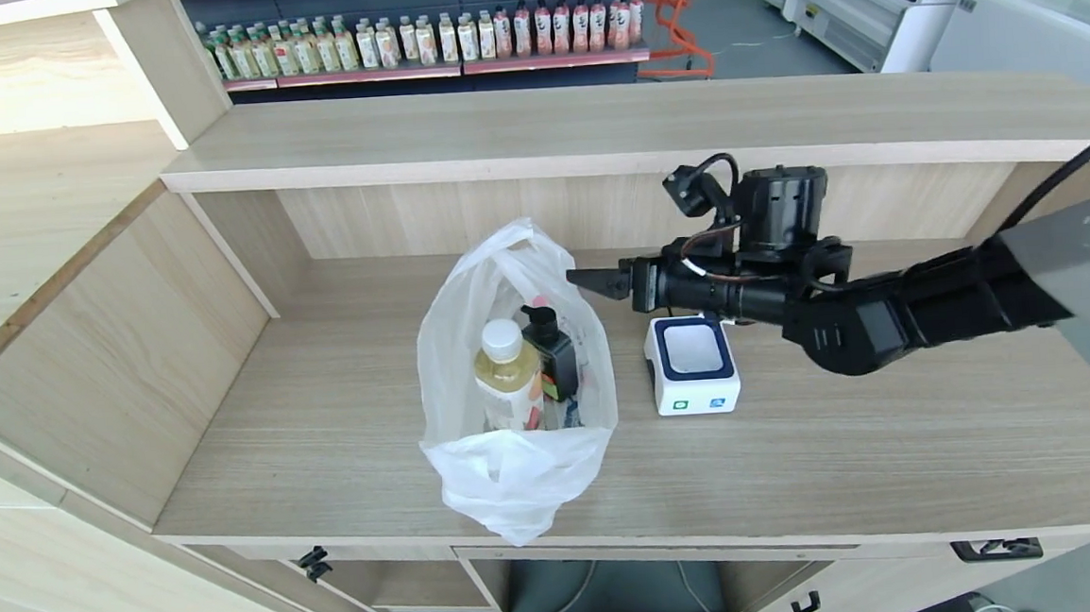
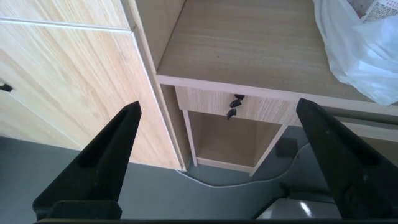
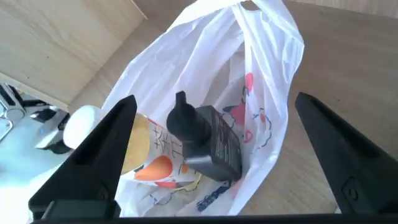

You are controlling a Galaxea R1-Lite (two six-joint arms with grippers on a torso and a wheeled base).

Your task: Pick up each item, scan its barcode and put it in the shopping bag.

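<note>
Bag (image 1: 515, 473) holds two bottles (image 1: 508, 376), right gripper (image 1: 587, 282) spread beside it.

Light-wood checkout counter (image 1: 799, 442) w/ raised ledge (image 1: 591, 123). Behind: shelf (image 1: 436, 68) of drink bottles (image 1: 415, 39), orange rack (image 1: 679, 14), chest freezers (image 1: 854, 13) at right. Grey floor (image 1: 756, 38). Drawer handles (image 1: 313, 561) under counter front.
</note>
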